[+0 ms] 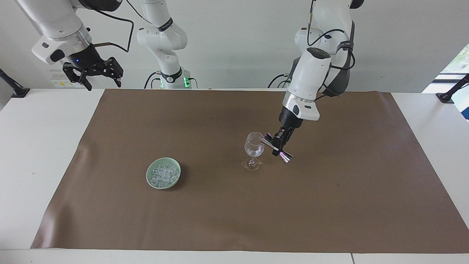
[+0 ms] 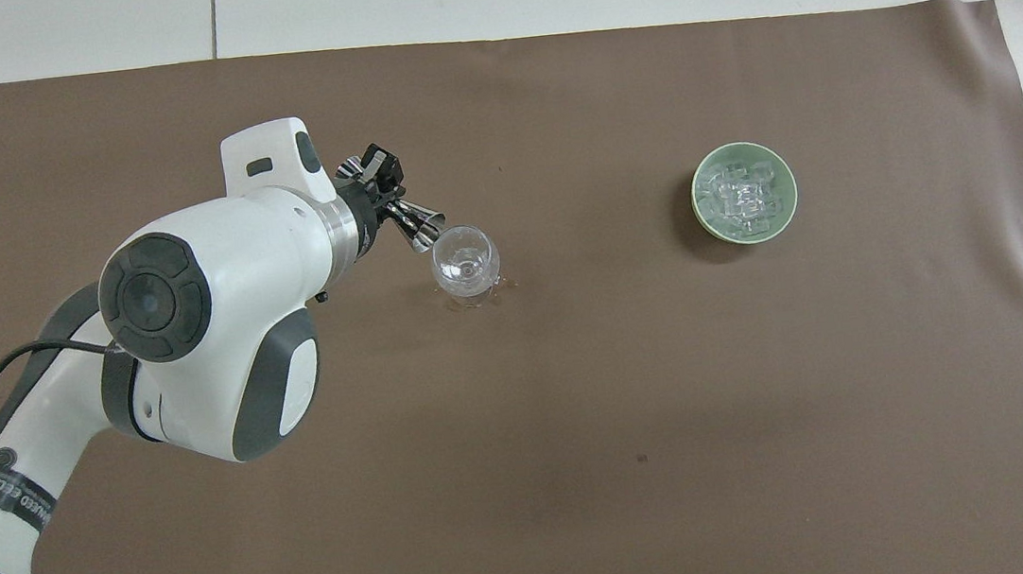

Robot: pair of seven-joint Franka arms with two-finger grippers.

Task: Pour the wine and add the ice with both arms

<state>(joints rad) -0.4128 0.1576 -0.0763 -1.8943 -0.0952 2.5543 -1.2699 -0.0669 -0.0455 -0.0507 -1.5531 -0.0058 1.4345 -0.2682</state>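
Observation:
A clear stemmed glass [image 1: 253,149] [image 2: 465,263] stands upright near the middle of the brown mat. My left gripper [image 1: 279,145] [image 2: 380,198] is shut on a shiny metal jigger [image 1: 277,148] [image 2: 402,217] at its waist and holds it tilted, one mouth at the glass's rim. The wine does not show as a stream; only glints show in the glass. The ice [image 1: 163,173] [image 2: 742,196] is a heap of clear cubes in a pale green bowl [image 1: 150,180] [image 2: 702,210] toward the right arm's end. My right gripper [image 1: 96,75] is open, raised over the table's edge by its base, and waits.
The brown mat [image 1: 234,220] [image 2: 584,431] covers most of the white table [image 1: 29,154]. My right arm's white base [image 1: 170,75] stands at the robots' edge. A black clamp [image 1: 452,91] sits at the table corner by the left arm's end.

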